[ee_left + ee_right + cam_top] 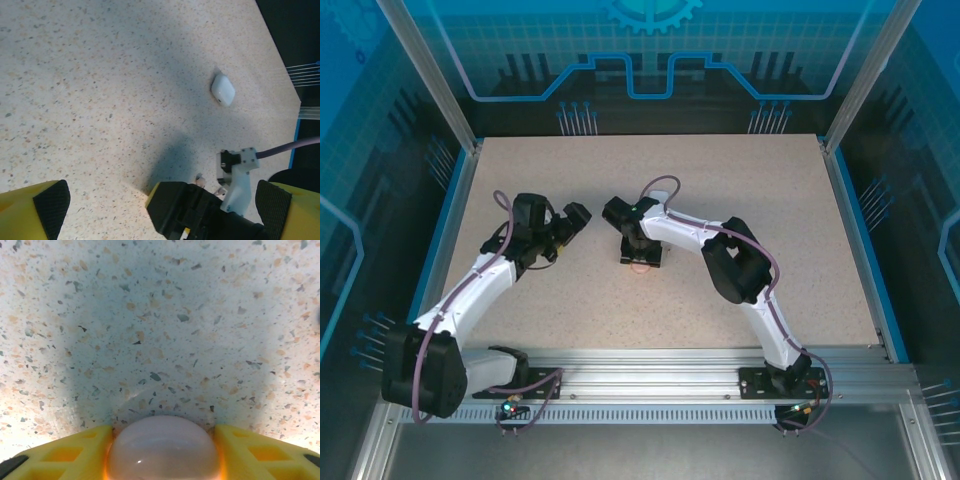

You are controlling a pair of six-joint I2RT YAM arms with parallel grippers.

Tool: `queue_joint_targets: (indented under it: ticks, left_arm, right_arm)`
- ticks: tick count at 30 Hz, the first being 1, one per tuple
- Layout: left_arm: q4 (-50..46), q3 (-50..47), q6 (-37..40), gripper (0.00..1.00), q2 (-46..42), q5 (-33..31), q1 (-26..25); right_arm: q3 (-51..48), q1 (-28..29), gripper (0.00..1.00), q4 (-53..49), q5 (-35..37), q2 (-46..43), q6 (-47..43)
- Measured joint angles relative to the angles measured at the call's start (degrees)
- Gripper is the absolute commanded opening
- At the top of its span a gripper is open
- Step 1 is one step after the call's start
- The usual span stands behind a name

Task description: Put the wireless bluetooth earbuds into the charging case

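Pinkish charging case (pixel 162 452) sits bottom centre in the right wrist view, the right gripper (pixel 163 432) clamped on both its sides. The left gripper (pixel 160 202) gapes wide at its view's bottom corners; farther up right, a white case (pixel 223 89) lies on the table (pixel 100 75).

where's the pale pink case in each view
top external: pale pink case at table centre, just under the right arm's black wrist.
left wrist: cannot make it out; that black wrist covers the bottom centre.
right wrist: bottom centre, between the yellow fingers.
shared landmark: the speckled table.
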Motion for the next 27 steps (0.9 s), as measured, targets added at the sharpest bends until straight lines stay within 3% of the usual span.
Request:
queue_joint_targets:
  ticks: [4, 9, 15, 20, 22, 27]
  left_arm:
    - [0.6, -1.8, 0.3, 0.99, -1.0, -0.4, 0.0]
    - [7.4, -7.8, 1.2, 0.99, -4.0, 0.5, -0.4]
    - [20.5, -15.6, 1.9, 0.99, -3.0, 3.7, -1.8]
    - [34.4, -20.1, 3.0, 0.98, 1.2, 5.6, -6.7]
    - [38.9, -20.5, 3.9, 0.94, 3.1, 5.9, -8.7]
    - [50.8, -20.8, 4.9, 0.75, 8.8, 5.8, -11.8]
  right_arm:
    - [-1.0, 0.0, 0.37, 0.8, 0.0, -0.7, 0.3]
    - [-2.5, -0.3, 0.36, 2.2, -0.7, -1.9, 0.3]
    - [-2.6, -2.1, 0.37, 2.2, -3.1, -4.1, 0.3]
    - [-0.9, -6.8, 0.37, 3.0, -5.6, -6.7, 0.9]
    - [0.0, -8.6, 0.37, 3.8, -6.7, -7.0, 1.5]
    - [1.0, -11.1, 0.37, 5.3, -10.1, -7.3, 3.4]
